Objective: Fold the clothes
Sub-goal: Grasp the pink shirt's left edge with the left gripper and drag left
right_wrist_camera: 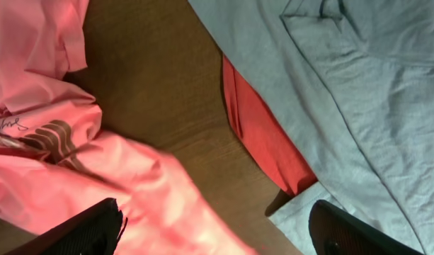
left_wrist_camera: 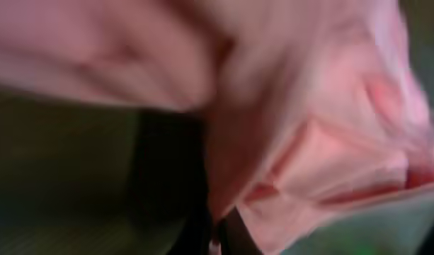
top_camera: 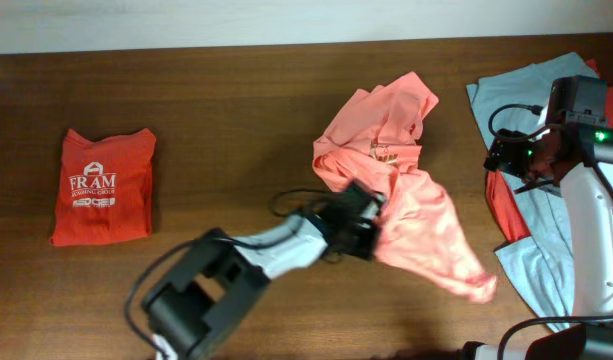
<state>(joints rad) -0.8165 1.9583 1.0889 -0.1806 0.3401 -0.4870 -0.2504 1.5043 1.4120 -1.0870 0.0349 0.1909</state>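
The salmon-pink T-shirt lies crumpled in the middle of the table, one end trailing toward the front right. My left gripper is shut on its left edge. In the left wrist view the pink cloth fills the blurred frame, and the gripper is pinched on a fold. My right gripper hovers open at the right, over the edge of the light grey-blue shirt. In the right wrist view that gripper holds nothing, with the pink shirt left of it and the grey-blue shirt right of it.
A red shirt peeks out from under the grey-blue one and shows as the red shirt in the right wrist view. A folded orange-red shirt with white FRAM lettering lies at the far left. The table is dark wood.
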